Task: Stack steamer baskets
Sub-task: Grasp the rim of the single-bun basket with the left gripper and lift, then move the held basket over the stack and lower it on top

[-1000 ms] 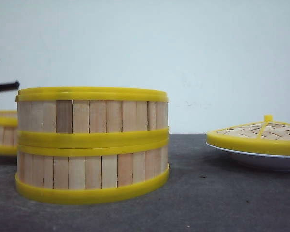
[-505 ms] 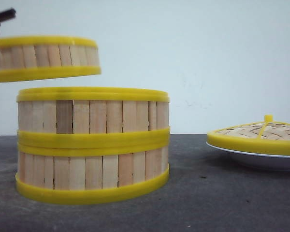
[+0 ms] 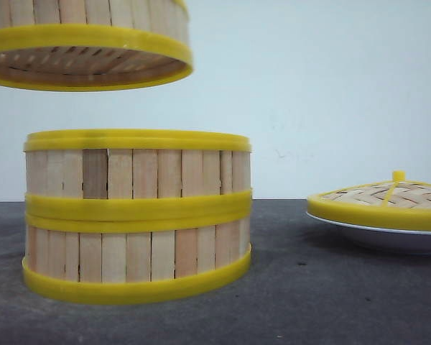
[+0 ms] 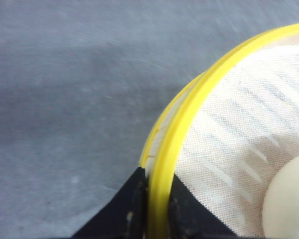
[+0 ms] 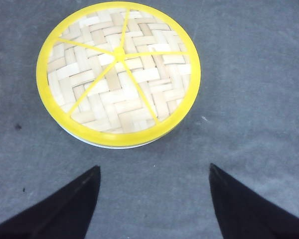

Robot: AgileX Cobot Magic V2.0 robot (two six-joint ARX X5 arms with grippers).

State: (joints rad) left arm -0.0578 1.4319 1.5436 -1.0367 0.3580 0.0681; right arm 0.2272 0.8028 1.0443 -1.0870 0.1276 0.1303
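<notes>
Front view: one basket [image 3: 86, 43] hangs in the air above the left of a two-basket stack [image 3: 136, 215] on the desk [image 3: 330, 302]. Left fingers [image 4: 157, 219] pinch its rim. Right fingers [image 5: 154, 199] spread wide, empty, near the lid [image 5: 118, 72].

Front cam sits low at table height, level, very near the two stacked steamer baskets [image 3: 136, 215]. Left wrist cam looks down, tight on the raised basket [image 4: 174, 144] rim. Right wrist cam looks down at the woven lid [image 5: 118, 72], also seen at the front view's right edge.
</notes>
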